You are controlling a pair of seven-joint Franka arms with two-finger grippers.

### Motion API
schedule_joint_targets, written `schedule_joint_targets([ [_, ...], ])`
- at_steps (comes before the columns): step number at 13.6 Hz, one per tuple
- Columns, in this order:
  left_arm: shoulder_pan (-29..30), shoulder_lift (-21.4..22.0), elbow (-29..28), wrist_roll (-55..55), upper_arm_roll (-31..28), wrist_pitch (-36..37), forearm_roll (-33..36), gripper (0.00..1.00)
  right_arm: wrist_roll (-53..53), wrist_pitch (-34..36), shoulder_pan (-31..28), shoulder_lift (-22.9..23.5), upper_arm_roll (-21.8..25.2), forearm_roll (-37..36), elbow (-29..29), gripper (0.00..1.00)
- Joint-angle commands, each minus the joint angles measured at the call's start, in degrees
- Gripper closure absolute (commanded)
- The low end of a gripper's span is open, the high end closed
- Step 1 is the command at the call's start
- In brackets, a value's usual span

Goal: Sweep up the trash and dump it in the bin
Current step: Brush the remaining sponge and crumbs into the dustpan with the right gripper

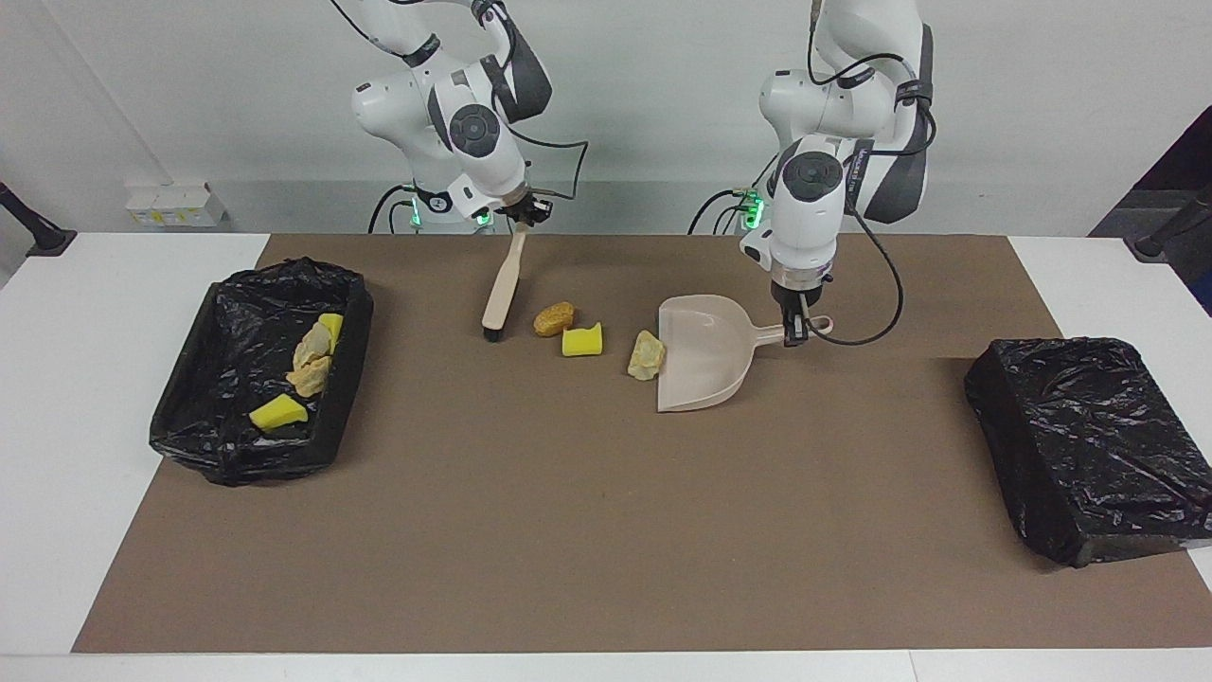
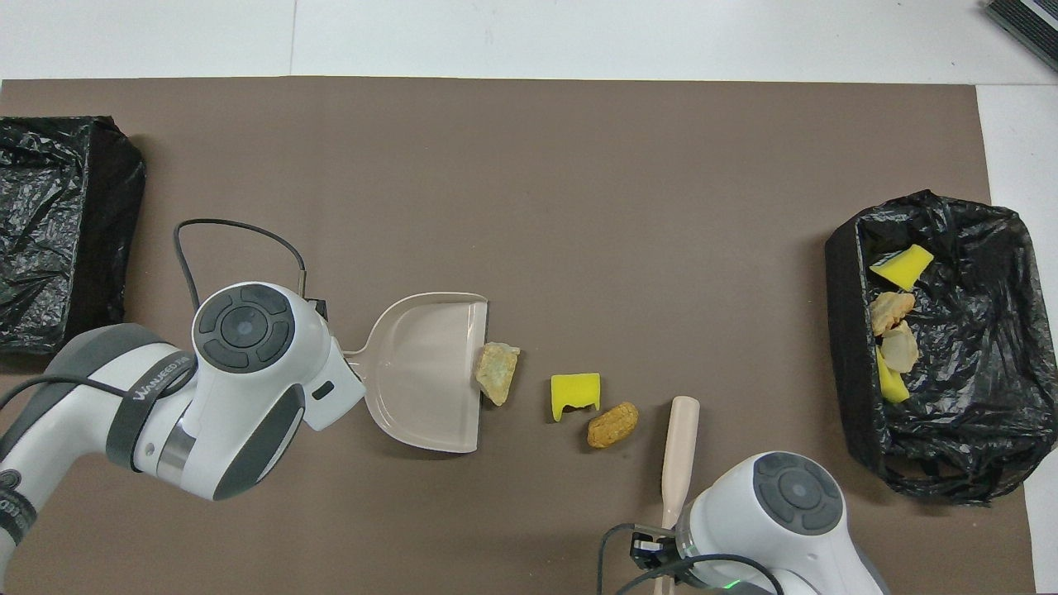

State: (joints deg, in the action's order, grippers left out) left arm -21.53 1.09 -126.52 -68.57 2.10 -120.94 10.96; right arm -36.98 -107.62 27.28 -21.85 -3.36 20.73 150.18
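Three bits of trash lie in a row on the brown mat: a tan-orange lump [image 1: 554,318] [image 2: 612,425], a yellow sponge piece [image 1: 581,340] [image 2: 575,393] and a green-and-yellow chunk [image 1: 647,355] [image 2: 497,372] touching the lip of the beige dustpan [image 1: 705,365] [image 2: 426,372]. My left gripper [image 1: 795,332] is shut on the dustpan's handle. My right gripper [image 1: 524,216] is shut on the top of a beige brush [image 1: 502,284] [image 2: 679,450], which leans with its bristles on the mat beside the orange lump, toward the right arm's end. The bin [image 1: 355,313] [image 2: 843,330], lined with black plastic, holds several pieces.
A second box wrapped in black plastic [image 1: 1089,445] [image 2: 58,223] sits at the left arm's end of the mat. White tabletop surrounds the brown mat [image 1: 530,530]. A cable loops from the left wrist near the dustpan handle.
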Motion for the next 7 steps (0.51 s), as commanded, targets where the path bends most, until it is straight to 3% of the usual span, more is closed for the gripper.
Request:
schedule_joint_targets([
  [1,-0.7,0.2,-1.4,-0.6,-0.3,-2.5,0.9,1.0,-0.1,-6.3,0.8,4.6,-0.2,4.0,-0.1,1.0],
  [2,-0.7,0.2,-1.4,-0.6,-0.3,-2.7,1.0,1.0,0.8,-9.2,1.3,6.4,-0.2,4.5,-0.6,1.0],
  [7,-0.6,0.2,-1.5,-0.6,-0.3,-2.8,0.9,1.0,4.7,-10.6,3.0,13.6,-0.2,8.8,-10.8,1.0],
])
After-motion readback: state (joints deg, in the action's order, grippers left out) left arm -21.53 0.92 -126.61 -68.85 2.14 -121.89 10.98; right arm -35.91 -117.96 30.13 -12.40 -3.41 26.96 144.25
